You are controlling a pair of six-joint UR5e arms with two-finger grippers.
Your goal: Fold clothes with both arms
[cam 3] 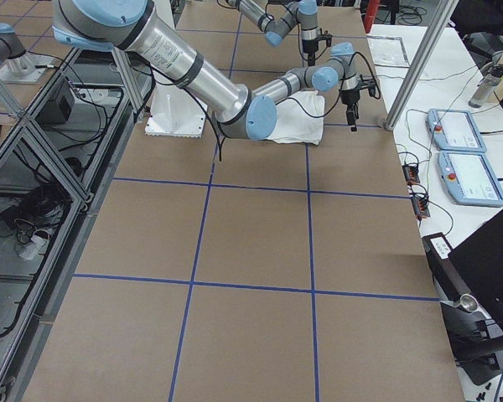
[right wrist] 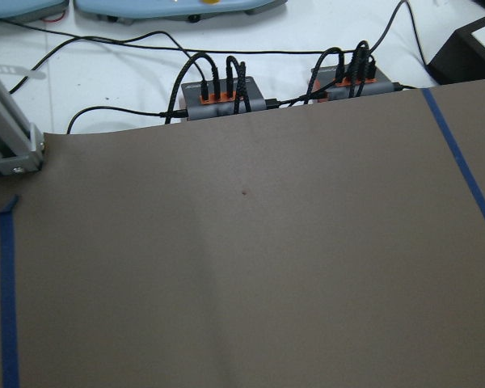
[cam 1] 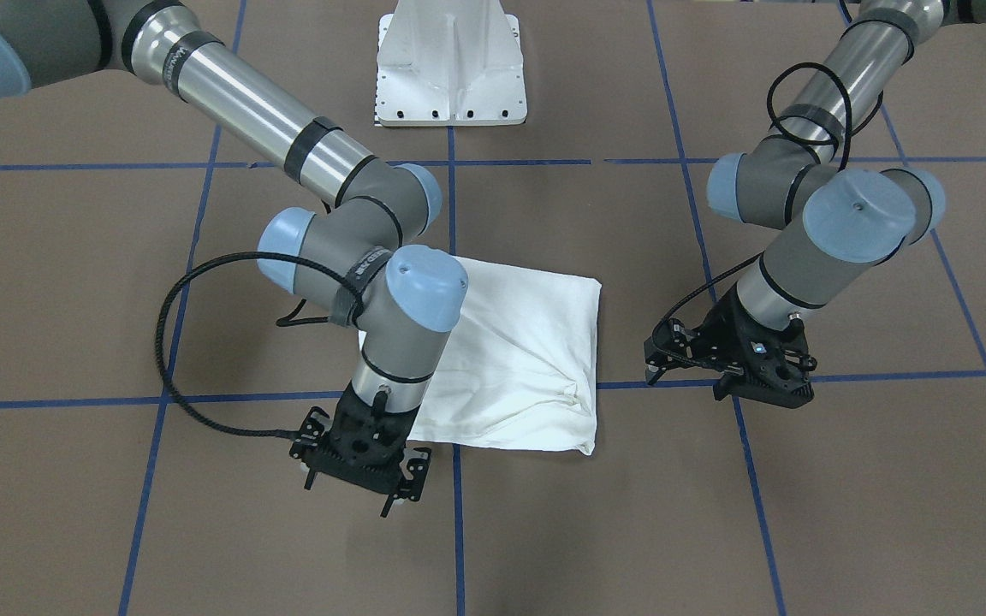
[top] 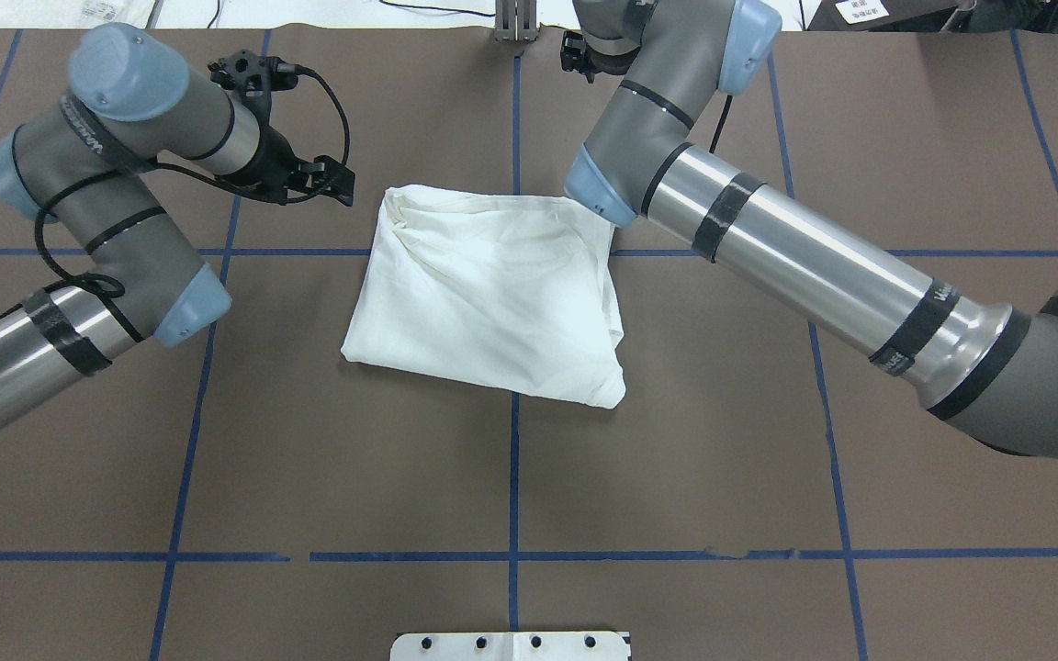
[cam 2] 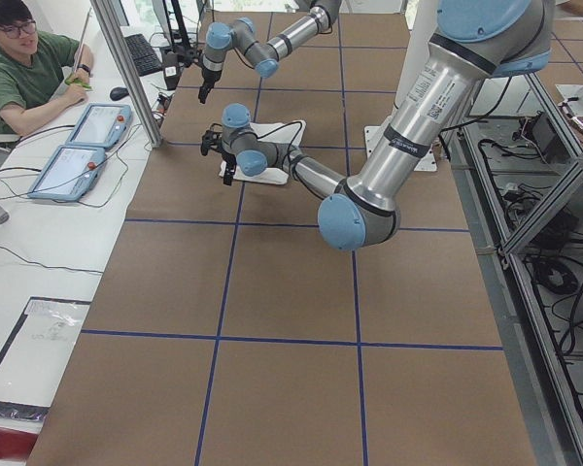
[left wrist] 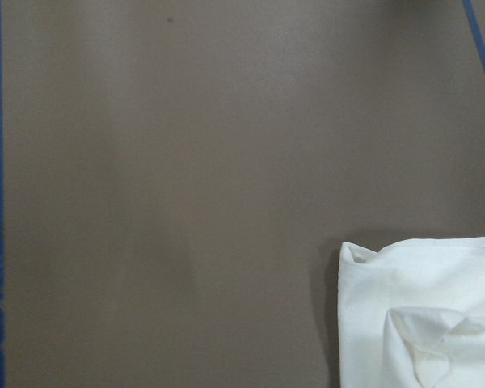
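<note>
Lying folded in the middle of the brown worktop (cam 1: 544, 530), the white shirt (cam 1: 527, 342) has nothing holding it. The right fingers (cam 1: 313, 462) hang spread near one corner. The left fingers (cam 1: 657, 359), spread too, hang beside it, a little apart.

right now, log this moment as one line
shirt: folded, lying on table | left fingers: open, empty, beside shirt | right fingers: open, empty, past shirt's far edge | grasp: none
</note>
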